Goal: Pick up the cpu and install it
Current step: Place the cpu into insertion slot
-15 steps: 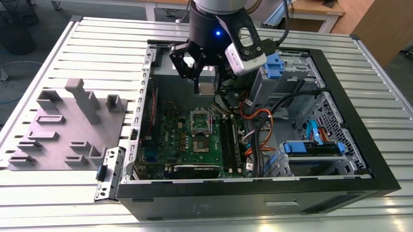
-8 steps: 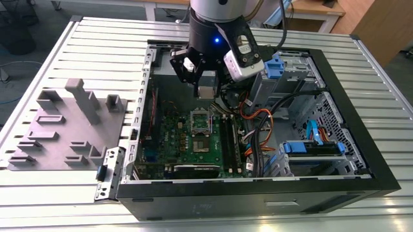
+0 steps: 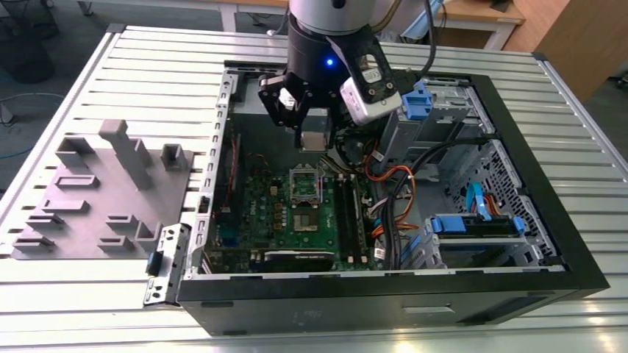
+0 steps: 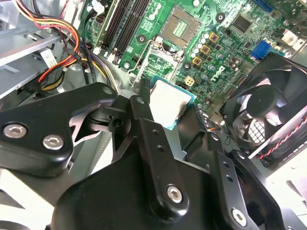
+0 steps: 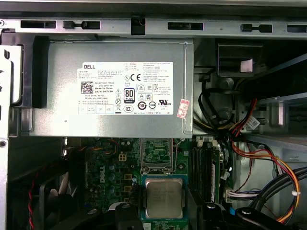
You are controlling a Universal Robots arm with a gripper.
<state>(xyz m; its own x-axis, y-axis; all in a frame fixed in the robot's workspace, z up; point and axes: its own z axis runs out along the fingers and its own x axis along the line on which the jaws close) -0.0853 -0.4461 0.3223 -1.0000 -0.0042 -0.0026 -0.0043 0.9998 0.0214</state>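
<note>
The cpu [image 3: 313, 140] is a small silvery square with a light rim, hanging inside the open computer case above the green motherboard [image 3: 294, 220]. My gripper [image 3: 312, 142] is shut on it, with black fingers [image 4: 140, 112] pressing its two opposite edges. Both wrist views show the cpu [image 4: 169, 101] [image 5: 164, 196] lying flat between the fingers. The open socket [image 3: 305, 188] [image 4: 179, 22] [image 5: 156, 152], with its metal frame swung up, lies on the board a short way from the chip. The cpu is above the board and touches nothing but the fingers.
A grey moulded tray [image 3: 98, 191] lies on the slatted table at the exterior view's left. Inside the case are a grey power supply box [image 5: 120, 86], a black fan [image 4: 259, 120], memory sticks [image 4: 124, 24], cable bundles [image 3: 393, 198] and blue drive brackets [image 3: 476, 224].
</note>
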